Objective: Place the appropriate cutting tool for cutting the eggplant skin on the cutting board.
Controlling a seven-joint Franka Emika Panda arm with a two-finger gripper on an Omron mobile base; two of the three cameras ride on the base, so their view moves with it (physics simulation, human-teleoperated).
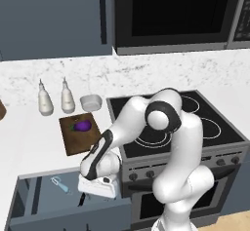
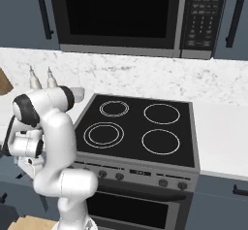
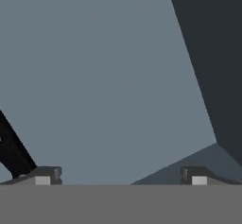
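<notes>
Peeler (image 1: pixel 60 184), lower left in the open drawer (image 1: pixel 34 196), looks light, stiff, slim; best pinched across its blue handle; fingers (image 3: pixel 42 175) spread wide, holding nothing.

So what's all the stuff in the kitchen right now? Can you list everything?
peeler: one, light blue handle, lying in the open drawer
drawer: one, blue-grey, pulled open below the counter
cutting board: one, dark brown, on the counter left of the stove
eggplant: one, purple, on the board
bottles: two, white, behind the board
bowl: one, white, right of the bottles
stove: one, black, four rings
microwave: one, dark, above the stove
counter: white, marbled wall behind
arm: one, white, bent down to the drawer
tool: one, tips wide apart, holding nothing
</notes>
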